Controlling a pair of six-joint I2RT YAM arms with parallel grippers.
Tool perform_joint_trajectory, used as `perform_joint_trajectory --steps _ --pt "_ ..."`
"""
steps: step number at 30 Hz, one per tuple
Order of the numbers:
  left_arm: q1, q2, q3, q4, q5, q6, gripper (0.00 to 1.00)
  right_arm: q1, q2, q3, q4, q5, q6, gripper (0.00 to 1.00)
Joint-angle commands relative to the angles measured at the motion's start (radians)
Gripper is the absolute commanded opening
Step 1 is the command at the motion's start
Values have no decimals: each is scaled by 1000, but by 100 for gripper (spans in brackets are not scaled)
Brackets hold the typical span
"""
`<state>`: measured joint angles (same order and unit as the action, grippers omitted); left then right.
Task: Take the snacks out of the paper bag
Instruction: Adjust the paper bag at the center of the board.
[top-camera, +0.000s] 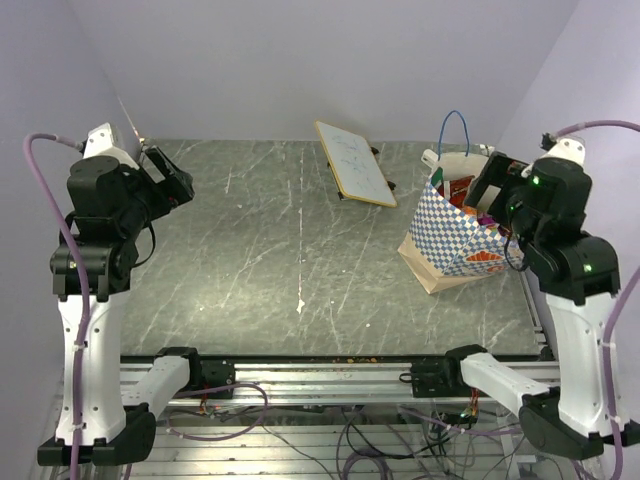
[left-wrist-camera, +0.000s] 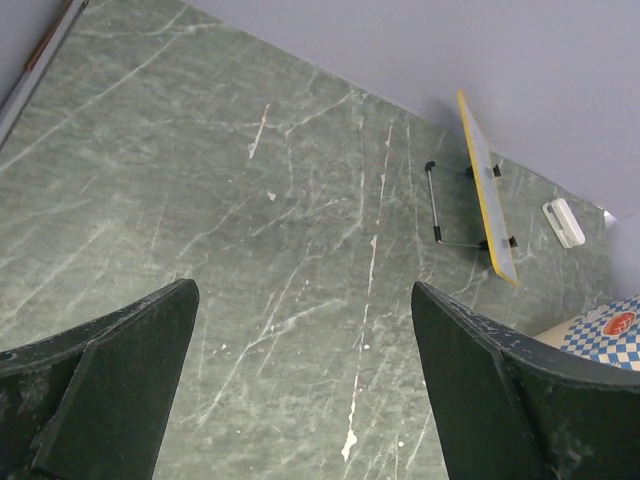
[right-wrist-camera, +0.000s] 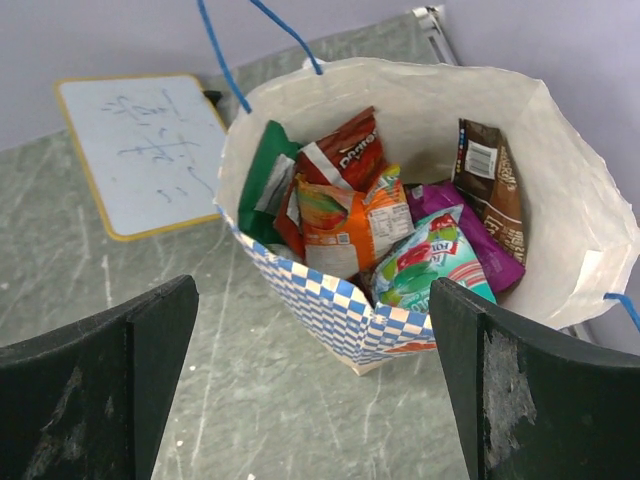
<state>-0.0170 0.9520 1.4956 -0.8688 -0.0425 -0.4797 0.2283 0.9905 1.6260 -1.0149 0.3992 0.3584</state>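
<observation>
- My right pincer (right-wrist-camera: 312, 290) is spread wide, both dark fingers (right-wrist-camera: 95, 390) far apart with nothing gripped, hanging just above the open mouth of the blue-and-white checkered paper bag (right-wrist-camera: 560, 170).
- From above, that bag sits at about 2 o'clock on the green marbled table (top-camera: 280, 280), close to the right edge. Its cream inside is showing, and a thin blue cord handle (right-wrist-camera: 225, 60) arches up from the far rim.
- All the snacks are inside the bag, overlapping and touching one another.
- In the pile, a red foil packet (right-wrist-camera: 345, 150) is at 12 o'clock and a green packet (right-wrist-camera: 262, 180) is tucked against the wall at 9 o'clock.
- An orange packet (right-wrist-camera: 350, 225) is dead centre, with a teal-and-white packet (right-wrist-camera: 430, 265) at 5 o'clock, its lower edge near the checkered rim.
- A magenta packet (right-wrist-camera: 497, 258) lies partly under the teal one, and a brown packet (right-wrist-camera: 490, 170) leans on the cream wall at 2 o'clock.
- A flat white board with a yellow rim (top-camera: 355, 163) is at 12 to 1 o'clock on the table. It is propped at a tilt on a thin black wire stand, near the bag but not touching it.
- My left pincer (left-wrist-camera: 302, 290) is also spread wide with nothing gripped, up at 10 o'clock over bare table, well apart from the bag.
</observation>
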Motion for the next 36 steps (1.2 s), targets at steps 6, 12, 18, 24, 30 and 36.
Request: perform_joint_trajectory --steps 6,12,18,24,30,36 --pt "-6 -26 -97 86 -35 -83 99 -9 173 13 -12 110 -2 100" --pt "-8 17 -126 132 37 -108 99 -34 279 1 57 45 -34 100" --pt "-8 83 -121 178 118 -125 97 -78 430 75 189 -95 -13 100" --pt "-9 112 -115 195 143 -113 97 -93 573 147 379 -209 -35 92" --pt "-10 118 -74 172 134 -58 98 -110 680 193 497 -181 -43 81" --pt "-10 112 -35 127 87 -2 98 -120 735 198 581 -236 -44 60"
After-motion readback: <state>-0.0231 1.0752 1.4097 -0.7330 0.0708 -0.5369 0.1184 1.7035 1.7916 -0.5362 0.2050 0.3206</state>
